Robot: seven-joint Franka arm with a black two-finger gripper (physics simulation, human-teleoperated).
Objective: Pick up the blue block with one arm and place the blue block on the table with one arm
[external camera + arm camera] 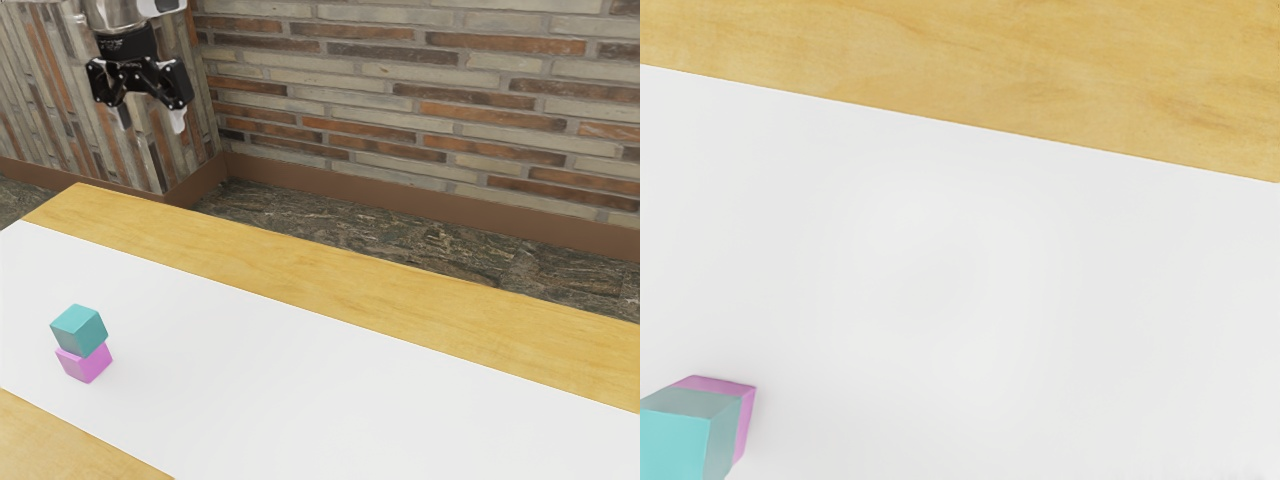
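The gripper [150, 124] hangs spread apart, and one crooked descent could topple the blue block [79, 330] off the pink block [86, 364]!

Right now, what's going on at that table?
Nothing is being handled. My tool hangs open and empty, up away from the blocks. The blue block rests on the pink block, which stands on the white strip along the wooden table. The blue one isn't on the table yet.

Exterior cam looks down at a slant over the yellow wooden desk [400, 305]; wrist cam's closer, facing down. Both catch the flat white strip [330, 400].
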